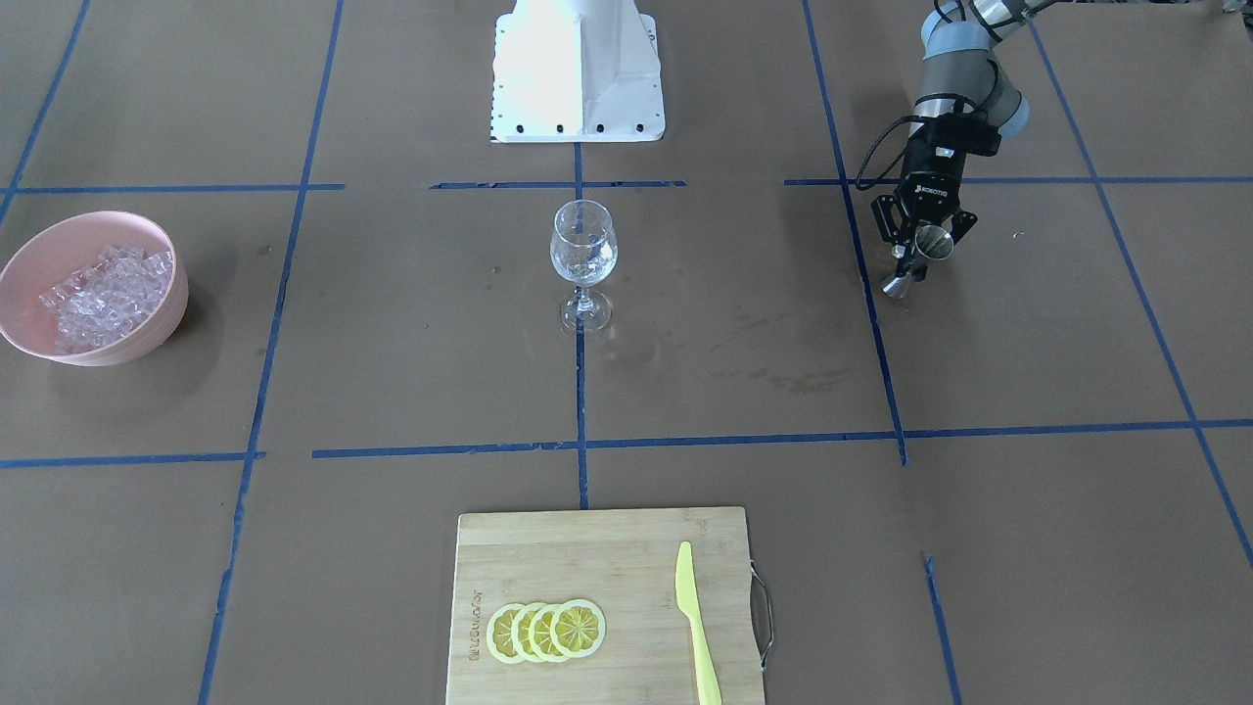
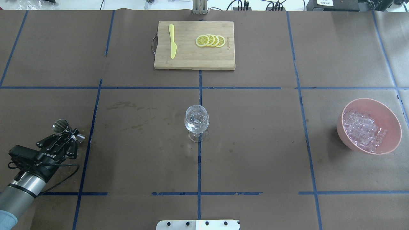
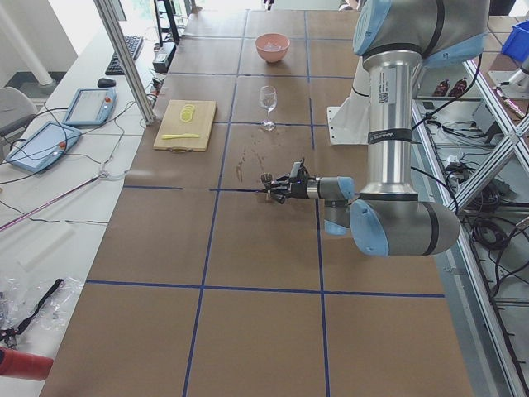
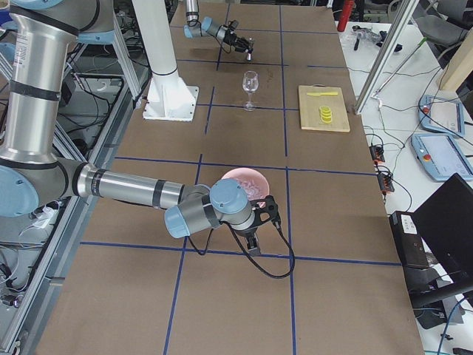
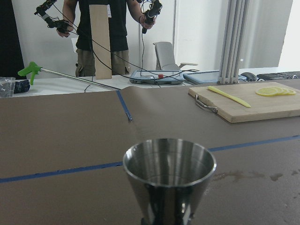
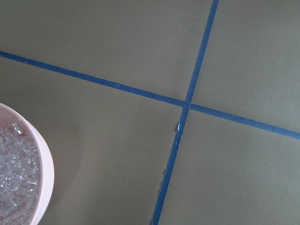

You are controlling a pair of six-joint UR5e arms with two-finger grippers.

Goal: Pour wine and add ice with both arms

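left claw (image 1: 924, 254) clamps jigger (image 5: 168, 178) | right claw (image 4: 253, 247) (open) just beside ice (image 2: 364, 131)

You're in a robotics lab: the left arm (image 3: 387, 124) and right arm (image 4: 37, 96) flank a white pedestal (image 1: 578, 69) at the robot's edge of the surface (image 2: 255, 143). Blue tape (image 2: 199, 88) grids its brown paper, and teach pendants (image 3: 87, 106) lie on your side bench (image 3: 50, 215).

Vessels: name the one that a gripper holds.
The steel jigger, clamped in the left gripper. The wine glass and the pink bowl stand on the table with no gripper on them.
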